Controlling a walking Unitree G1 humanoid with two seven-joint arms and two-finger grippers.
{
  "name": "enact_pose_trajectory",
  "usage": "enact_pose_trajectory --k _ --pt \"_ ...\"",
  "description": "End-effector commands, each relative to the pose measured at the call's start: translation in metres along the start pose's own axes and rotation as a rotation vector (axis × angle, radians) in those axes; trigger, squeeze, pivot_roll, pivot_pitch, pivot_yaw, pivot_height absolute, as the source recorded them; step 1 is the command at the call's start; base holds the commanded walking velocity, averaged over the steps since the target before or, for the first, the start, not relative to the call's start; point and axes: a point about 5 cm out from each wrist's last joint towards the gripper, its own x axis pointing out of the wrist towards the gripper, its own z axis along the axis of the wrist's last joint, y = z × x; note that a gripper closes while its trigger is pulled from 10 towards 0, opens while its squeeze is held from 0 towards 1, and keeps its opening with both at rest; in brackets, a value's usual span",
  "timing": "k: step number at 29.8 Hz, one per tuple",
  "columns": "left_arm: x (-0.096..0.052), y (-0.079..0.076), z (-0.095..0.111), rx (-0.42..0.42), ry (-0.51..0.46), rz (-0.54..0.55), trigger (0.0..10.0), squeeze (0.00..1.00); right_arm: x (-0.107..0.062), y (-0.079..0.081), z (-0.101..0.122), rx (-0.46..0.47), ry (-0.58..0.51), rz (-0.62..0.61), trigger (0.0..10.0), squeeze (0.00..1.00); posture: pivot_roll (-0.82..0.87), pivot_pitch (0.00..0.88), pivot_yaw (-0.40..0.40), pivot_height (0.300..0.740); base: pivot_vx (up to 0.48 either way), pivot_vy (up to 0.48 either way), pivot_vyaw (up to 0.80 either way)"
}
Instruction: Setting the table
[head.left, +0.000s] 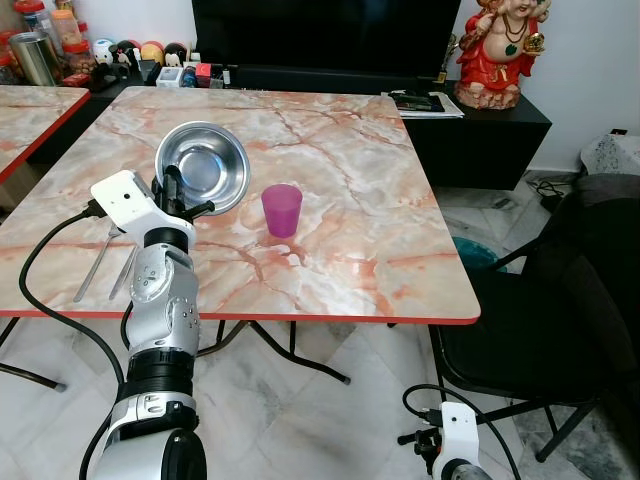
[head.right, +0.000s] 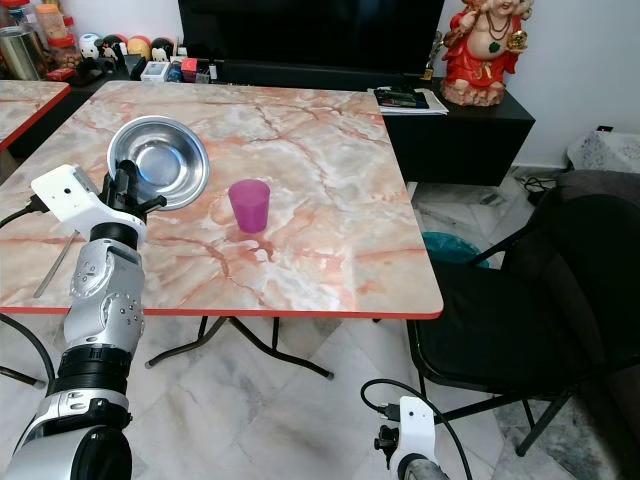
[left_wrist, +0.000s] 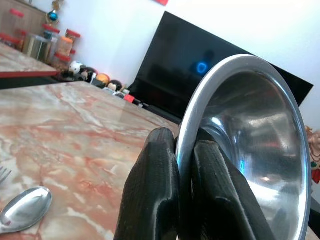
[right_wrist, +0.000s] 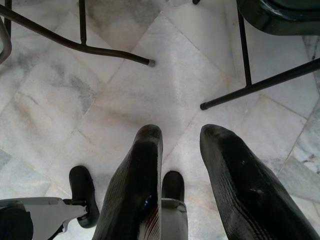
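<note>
Bowl pinched at the rim near the table's left edge

Steel bowl (head.left: 203, 166) tilted up on edge, open side facing the near edge of the table (head.left: 330, 130), close to the left edge. Left gripper (head.left: 178, 200) at the bowl's lower rim, fingers (left_wrist: 152, 190) closed on the rim, one inside and one outside. Purple cup (head.left: 282, 210) upright just beside the bowl, toward the table's middle, not touching. Spoon (left_wrist: 25, 209) and fork (head.left: 97, 262) flat by the near-left corner, beside the left arm. Right gripper (right_wrist: 185, 175) hanging low beyond the near-right corner, over the marble floor (right_wrist: 165, 85), fingers parted with nothing between. Black chair (head.left: 560, 300) off the table's right edge. Dark cabinet (head.left: 470, 125) past the far edge, with a red and gold statue (head.left: 495, 50) on top, jars and small items to the far left.
</note>
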Motion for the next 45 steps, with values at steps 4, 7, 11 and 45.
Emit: enact_pose_trajectory --k 4,7,11,45 --pt "0.000 -0.009 -0.004 0.008 0.006 -0.012 10.0 0.00 0.000 0.000 0.000 -0.005 -0.003 0.000 10.0 0.00 -0.02 0.000 -0.057 0.736 0.000 0.394 0.00" --pt "0.000 -0.009 -0.004 0.008 0.006 -0.012 10.0 0.00 0.000 0.000 0.000 -0.005 -0.003 0.000 10.0 0.00 -0.02 0.000 -0.057 0.736 0.000 0.394 0.00" --pt "0.003 -0.015 -0.004 0.024 0.008 -0.028 10.0 0.00 0.000 -0.001 0.001 0.018 -0.010 -0.012 10.0 0.00 -0.03 0.000 -0.048 0.736 0.000 0.437 0.00" --pt "0.002 -0.024 -0.009 0.044 0.033 -0.055 10.0 0.00 -0.001 -0.002 0.000 0.062 -0.025 -0.040 10.0 0.00 -0.03 0.000 -0.034 0.736 0.000 0.480 0.00"
